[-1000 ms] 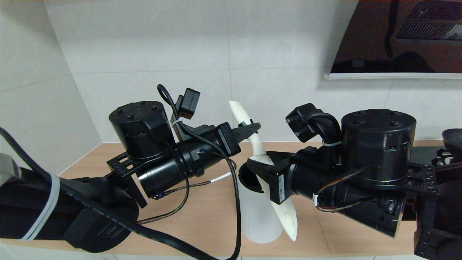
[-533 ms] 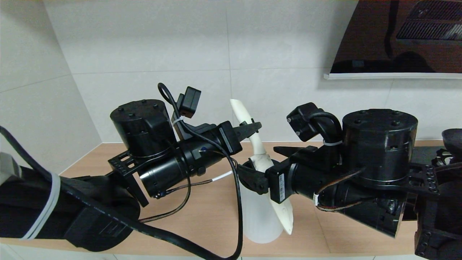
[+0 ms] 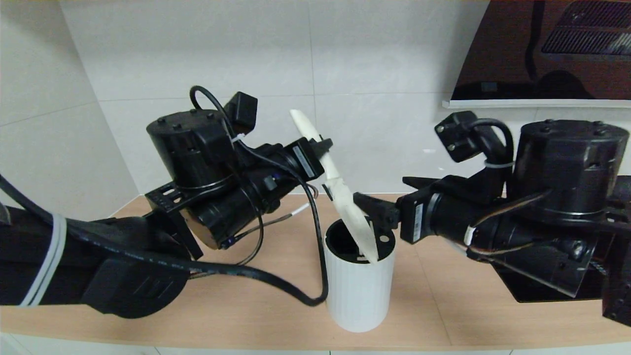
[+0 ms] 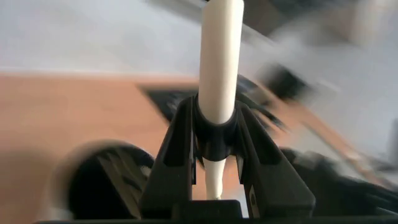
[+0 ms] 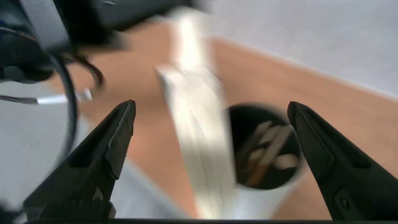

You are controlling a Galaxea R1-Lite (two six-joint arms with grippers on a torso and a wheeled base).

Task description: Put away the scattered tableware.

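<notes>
Your left tool point(image 3: 323, 148) clamps the cream plastic knife point(image 3: 345, 202), tip unclear over the white ribbed cylindrical holder point(image 3: 360, 291); your right tool point(image 3: 387, 197) stands open.

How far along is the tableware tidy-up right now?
Done: no utensils yet stand in the white ribbed cylindrical holder. In hand: the left gripper is shut on a tilted cream plastic knife, whose blade end is at the holder's mouth; the right gripper is open beside it. Left: lowering and releasing the knife.
</notes>
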